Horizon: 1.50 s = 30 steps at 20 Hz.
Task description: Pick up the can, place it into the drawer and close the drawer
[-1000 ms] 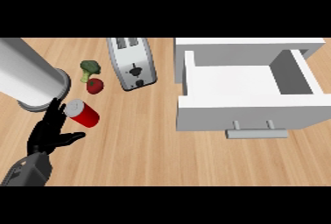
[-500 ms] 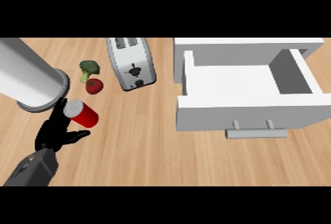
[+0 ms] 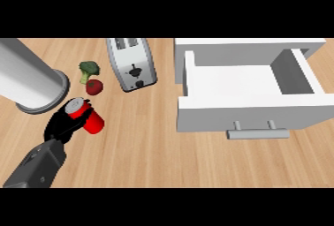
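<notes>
Item: red cylindrical can with silver top (image 3: pixel 89 117), tilted, on the wooden worktop (image 3: pixel 150 150). Left hand (image 3: pixel 62 125) curls around its upper part. White open drawer (image 3: pixel 244 90) lies well apart to the hand's right.

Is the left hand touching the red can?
Touching. In the head view, the left hand's fingers curl round the red can's upper end, overlapping it with no gap.

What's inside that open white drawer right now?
The drawer shows only its bare white floor and side walls; the can sits on the counter in the left hand. The strip just behind the front panel is hidden.
</notes>
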Each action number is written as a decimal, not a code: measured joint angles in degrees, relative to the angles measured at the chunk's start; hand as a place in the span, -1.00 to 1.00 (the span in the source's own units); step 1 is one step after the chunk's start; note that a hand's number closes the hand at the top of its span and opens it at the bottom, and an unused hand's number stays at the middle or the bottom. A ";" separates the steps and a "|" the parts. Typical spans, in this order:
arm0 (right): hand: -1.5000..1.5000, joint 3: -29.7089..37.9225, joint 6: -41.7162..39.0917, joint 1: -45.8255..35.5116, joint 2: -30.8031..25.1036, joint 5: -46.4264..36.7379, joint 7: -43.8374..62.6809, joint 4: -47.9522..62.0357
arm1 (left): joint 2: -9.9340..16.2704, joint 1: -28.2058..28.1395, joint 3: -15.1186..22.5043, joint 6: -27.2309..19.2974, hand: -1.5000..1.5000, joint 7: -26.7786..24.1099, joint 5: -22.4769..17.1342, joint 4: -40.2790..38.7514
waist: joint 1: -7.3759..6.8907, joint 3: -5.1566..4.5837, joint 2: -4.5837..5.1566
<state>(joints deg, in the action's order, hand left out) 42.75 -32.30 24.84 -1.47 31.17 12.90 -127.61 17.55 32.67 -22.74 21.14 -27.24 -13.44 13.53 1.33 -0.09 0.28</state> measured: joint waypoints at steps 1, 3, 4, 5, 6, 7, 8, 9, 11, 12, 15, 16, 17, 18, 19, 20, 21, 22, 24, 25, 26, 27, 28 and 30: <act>-1.00 -0.25 0.01 -0.27 0.17 -0.21 0.11 0.00 | 0.12 0.09 0.23 1.17 1.00 -0.05 0.09 -0.06 | -0.05 -0.01 0.00; -1.00 -0.42 -0.05 -0.08 0.65 -0.29 0.03 0.09 | -0.39 0.79 0.39 2.37 1.00 -0.25 -0.18 0.58 | -0.17 0.00 -0.05; -1.00 -0.62 0.35 -0.27 0.82 -0.10 0.59 -0.48 | -0.60 0.99 0.58 3.08 1.00 -0.67 -0.16 0.86 | -0.21 0.01 -0.05; -1.00 -0.58 0.99 -0.67 0.67 0.31 1.26 -0.95 | -1.02 1.51 0.84 3.16 1.00 -0.80 -0.10 1.27 | -0.27 0.02 -0.06; -1.00 -0.69 1.28 -0.98 0.82 0.15 1.42 -0.99 | -1.49 1.67 1.09 3.51 1.00 -0.96 -0.15 1.93 | -0.38 0.02 -0.11; -1.00 -0.41 1.14 -1.02 0.77 0.19 1.43 -0.76 | -1.81 1.87 1.33 3.79 1.00 -1.02 -0.21 2.64 | -0.45 0.02 -0.14; -1.00 -0.16 1.00 -0.36 0.91 0.48 1.20 -1.07 | -2.02 1.58 1.43 4.14 1.00 -0.75 -0.60 3.83 | -0.59 0.05 -0.21; -1.00 -0.38 1.55 -0.64 1.03 0.27 1.62 -1.33 | -2.81 1.48 1.63 3.50 1.00 -0.89 -0.78 4.89 | -0.70 0.06 -0.26; -1.00 0.07 1.54 0.14 0.86 0.76 1.43 -1.25 | -5.02 0.17 2.18 1.56 1.00 -1.24 -1.17 7.89 | -0.98 0.10 -0.40; -1.00 0.38 2.00 0.16 0.69 1.09 2.08 -1.79 | -6.36 -0.30 2.36 -0.06 1.00 -1.13 -1.43 9.42 | -1.14 0.12 -0.46; -1.00 0.30 1.90 0.88 0.91 0.98 1.15 -1.72 | -11.07 -2.55 3.63 -4.66 1.00 -2.15 -1.48 14.42 | -1.42 0.13 -0.61; -1.00 0.16 1.88 1.00 1.03 0.75 0.71 -1.33 | -12.16 -3.67 4.31 -5.62 1.00 -1.38 -1.60 17.21 | -1.60 0.15 -0.67; -1.00 -0.48 2.64 1.55 1.12 0.58 0.72 -2.03 | -13.10 -4.38 5.00 -6.68 1.00 -0.12 -1.71 19.83 | -1.64 0.17 -0.69; -1.00 0.18 2.67 1.49 0.48 1.20 0.88 -1.65 | -14.04 -4.73 5.75 -8.17 1.00 1.30 -1.96 22.48 | -1.74 0.17 -0.74; -1.00 -0.19 2.83 1.84 0.65 0.87 0.21 -1.76 | -14.77 -5.39 6.42 -9.28 1.00 2.88 -2.12 25.53 | -1.80 0.18 -0.78; -1.00 -0.40 2.73 1.53 0.76 0.54 0.24 -1.58 | -15.36 -6.02 7.51 -10.44 1.00 4.38 -2.59 28.49 | -1.86 0.17 -0.78; -1.00 -0.85 3.31 1.78 0.91 0.50 0.82 -2.58 | -15.82 -6.40 8.47 -11.86 1.00 5.85 -2.89 31.38 | -1.89 0.18 -0.80; -1.00 -0.85 3.58 1.19 0.89 0.14 0.87 -2.31 | -16.19 -6.81 9.24 -12.94 1.00 7.30 -3.15 34.33 | -1.91 0.16 -0.78; -1.00 -0.58 3.63 1.37 0.89 0.73 1.05 -2.62 | -16.71 -7.79 11.93 -15.76 1.00 9.64 -3.59 39.71 | -1.79 0.16 -0.76; -1.00 -1.17 3.92 1.79 1.02 0.40 0.65 -2.84 | -16.88 -8.51 13.43 -17.08 1.00 11.08 -3.80 42.75 | -1.75 0.16 -0.77; -1.00 -0.65 3.94 1.26 0.32 0.57 0.59 -1.98 | -17.03 -8.75 14.29 -18.30 1.00 13.29 -3.70 45.78 | -1.80 0.15 -0.76; -1.00 -1.28 3.97 1.68 0.52 0.05 -0.18 -1.86 | -17.13 -9.03 14.98 -19.40 1.00 14.83 -3.56 48.24 | -1.69 0.15 -0.71; -1.00 -1.11 3.78 1.94 0.57 0.33 -0.04 -2.02 | -17.22 -8.98 15.79 -20.84 1.00 17.24 -3.55 51.18 | -1.67 0.16 -0.71; -1.00 -0.71 3.75 2.10 0.50 1.14 0.53 -2.55 | -17.34 -9.23 17.93 -24.07 1.00 21.56 -3.39 56.99 | -1.63 0.15 -0.71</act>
<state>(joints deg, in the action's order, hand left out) 42.04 -28.55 26.94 -0.97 32.31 13.43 -130.16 0.21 23.44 -4.81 -2.93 -5.68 -16.83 70.52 -0.29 0.06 -0.43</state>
